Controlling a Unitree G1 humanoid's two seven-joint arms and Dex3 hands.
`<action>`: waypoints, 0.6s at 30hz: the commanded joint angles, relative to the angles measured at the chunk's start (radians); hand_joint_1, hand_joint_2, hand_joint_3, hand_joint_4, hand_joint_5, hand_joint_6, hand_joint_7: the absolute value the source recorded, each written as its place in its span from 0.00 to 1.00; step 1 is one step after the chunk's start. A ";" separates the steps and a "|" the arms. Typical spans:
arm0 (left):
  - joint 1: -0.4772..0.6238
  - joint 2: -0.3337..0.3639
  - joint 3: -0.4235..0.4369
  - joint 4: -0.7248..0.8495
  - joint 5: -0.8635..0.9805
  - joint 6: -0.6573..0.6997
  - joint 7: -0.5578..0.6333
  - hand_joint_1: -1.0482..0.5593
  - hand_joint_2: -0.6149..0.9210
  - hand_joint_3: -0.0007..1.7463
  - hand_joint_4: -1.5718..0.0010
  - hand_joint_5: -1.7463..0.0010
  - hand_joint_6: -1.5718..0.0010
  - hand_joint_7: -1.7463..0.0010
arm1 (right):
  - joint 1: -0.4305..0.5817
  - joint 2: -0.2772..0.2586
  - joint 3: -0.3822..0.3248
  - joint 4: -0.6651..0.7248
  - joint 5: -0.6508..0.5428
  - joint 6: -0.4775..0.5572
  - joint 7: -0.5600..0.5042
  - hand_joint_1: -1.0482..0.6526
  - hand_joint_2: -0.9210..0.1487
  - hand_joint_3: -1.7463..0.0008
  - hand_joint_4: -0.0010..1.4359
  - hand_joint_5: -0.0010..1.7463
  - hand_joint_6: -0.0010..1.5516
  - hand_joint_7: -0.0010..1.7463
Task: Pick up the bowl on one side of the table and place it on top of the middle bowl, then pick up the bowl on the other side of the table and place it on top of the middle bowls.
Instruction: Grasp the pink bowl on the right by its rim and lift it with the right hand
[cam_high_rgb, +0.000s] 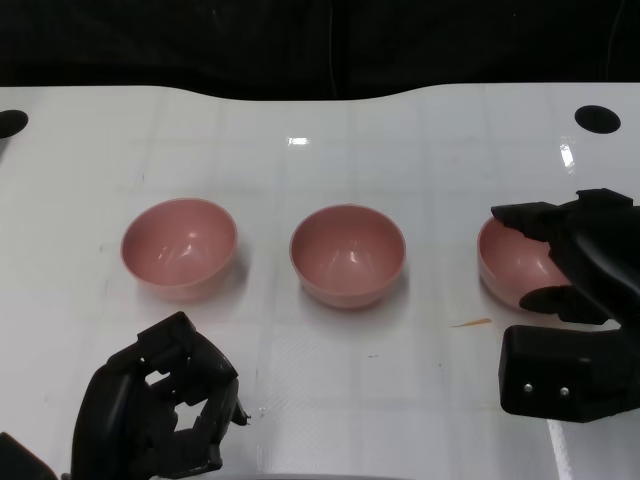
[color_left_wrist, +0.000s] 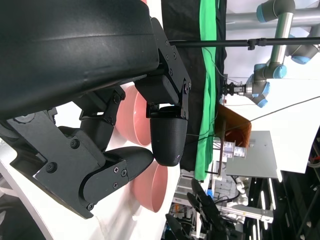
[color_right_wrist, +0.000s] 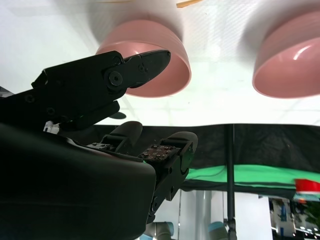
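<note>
- Though nothing is lifted yet, the right-side pink bowl (cam_high_rgb: 512, 268) looks like a light, rigid plastic or melamine piece; I judge it stiff, unlikely to deform, and somewhat slippery given its glossy glaze.
- The best purchase appears to be the rim, thumb inside the wall and fingers outside, since the rounded underside offers little to hold.
- All three bowls match: plain salmon pink, smooth, deep, round, with highlights on the inner walls. They stand upright in a row across the white table (cam_high_rgb: 330, 400), well apart from each other.
- The middle pink bowl (cam_high_rgb: 348, 254) sits centrally; the left-side pink bowl (cam_high_rgb: 180, 246) stands at the far left of the row.
- The right hand (cam_high_rgb: 572, 262) is spread, fingers apart, poised at the right-side bowl's rim; the right wrist view shows one finger (color_right_wrist: 145, 62) overlapping the bowl, but contact cannot be confirmed. It holds nothing.
- The left hand (cam_high_rgb: 160, 410) waits near the table's front edge, well short of its bowl, fingers curled inward around nothing.
- A small orange smear (cam_high_rgb: 470, 322) marks the table near the right-side bowl.
</note>
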 joint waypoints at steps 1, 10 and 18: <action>0.004 0.004 0.007 -0.010 0.000 0.006 0.005 0.50 0.68 0.69 0.50 0.04 0.51 0.20 | -0.018 -0.025 0.003 0.021 0.007 0.005 -0.012 0.30 0.07 1.00 0.13 0.27 0.24 0.00; 0.000 0.001 0.010 -0.003 -0.002 -0.002 -0.001 0.50 0.68 0.70 0.49 0.04 0.51 0.20 | -0.024 -0.029 0.016 0.049 0.018 -0.005 -0.026 0.29 0.07 1.00 0.12 0.27 0.23 0.00; 0.001 -0.002 0.009 -0.009 0.002 0.006 0.006 0.50 0.68 0.70 0.49 0.04 0.51 0.20 | -0.015 -0.035 0.017 0.040 0.034 -0.012 -0.020 0.29 0.06 1.00 0.13 0.27 0.22 0.00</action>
